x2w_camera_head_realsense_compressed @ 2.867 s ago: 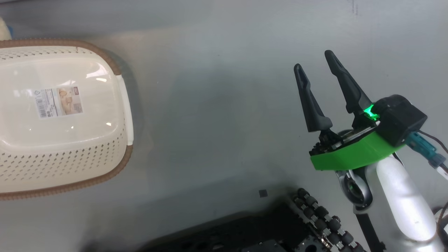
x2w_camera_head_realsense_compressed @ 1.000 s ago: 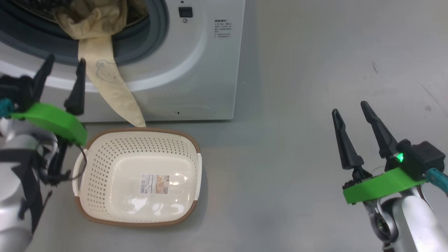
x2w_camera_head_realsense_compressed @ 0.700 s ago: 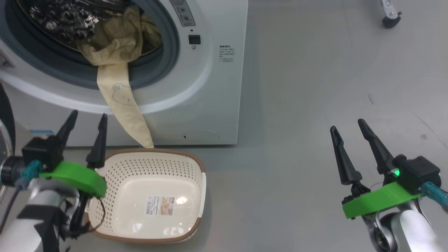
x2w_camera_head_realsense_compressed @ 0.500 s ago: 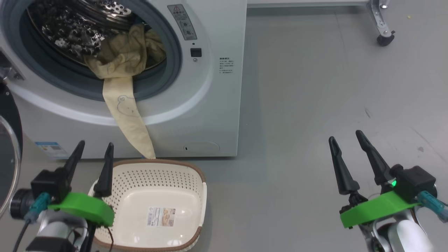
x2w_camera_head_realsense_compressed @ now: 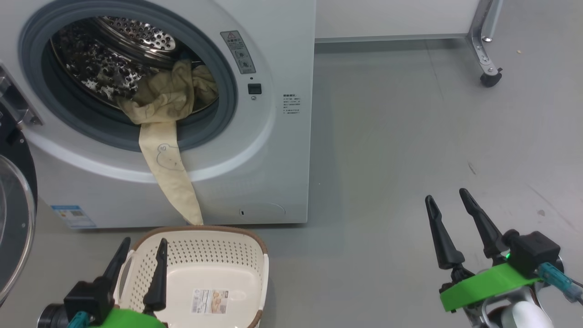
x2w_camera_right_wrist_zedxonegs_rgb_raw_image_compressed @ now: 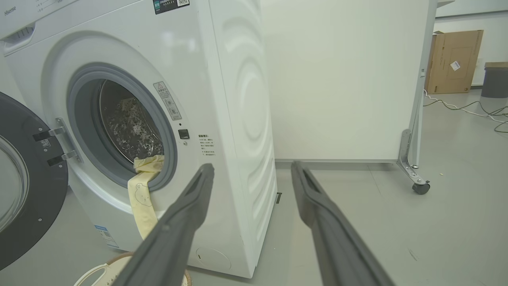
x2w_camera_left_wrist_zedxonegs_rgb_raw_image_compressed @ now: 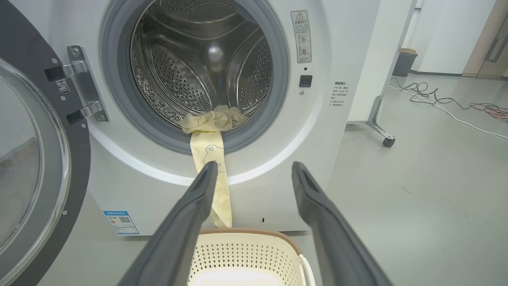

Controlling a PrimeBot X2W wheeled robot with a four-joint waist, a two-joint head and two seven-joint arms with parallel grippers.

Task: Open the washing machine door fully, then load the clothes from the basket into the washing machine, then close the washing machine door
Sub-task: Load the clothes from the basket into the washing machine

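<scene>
At 9 o'clock in the head view the large round washing machine door [x2w_camera_head_realsense_compressed: 16,218], glossy black rim around clear glass, stands swung wide on its hinge. Just beside it, from 10 to 12 o'clock, is the big white front-loading washing machine [x2w_camera_head_realsense_compressed: 273,150], its grey rubber gasket [x2w_camera_head_realsense_compressed: 34,77] ringing the perforated steel drum [x2w_camera_head_realsense_compressed: 104,59]. The soft pale yellow clothes [x2w_camera_head_realsense_compressed: 164,105] lie bunched at the drum's lower lip, at 5 o'clock of the opening. One long piece with a faint printed outline hangs over the gasket and down the front panel, and its tip reaches the far rim of the basket; whether it touches cannot be told. A small blue label [x2w_camera_head_realsense_compressed: 73,215] sits at the machine's lower left corner. The small cream perforated plastic basket [x2w_camera_head_realsense_compressed: 218,248] with a brown woven-look rim stands on the grey floor at 6 o'clock, just in front of the machine, a sticker showing on its floor. The left gripper [x2w_camera_head_realsense_compressed: 145,240] hovers at 7 o'clock over the basket's left side, its dark fingers spread and holding nothing. The right gripper [x2w_camera_head_realsense_compressed: 446,195] hangs at 4 o'clock above bare floor, well apart from the machine, fingers likewise spread around nothing. A metal leg on a black caster [x2w_camera_head_realsense_compressed: 489,77] stands at 2 o'clock.
</scene>
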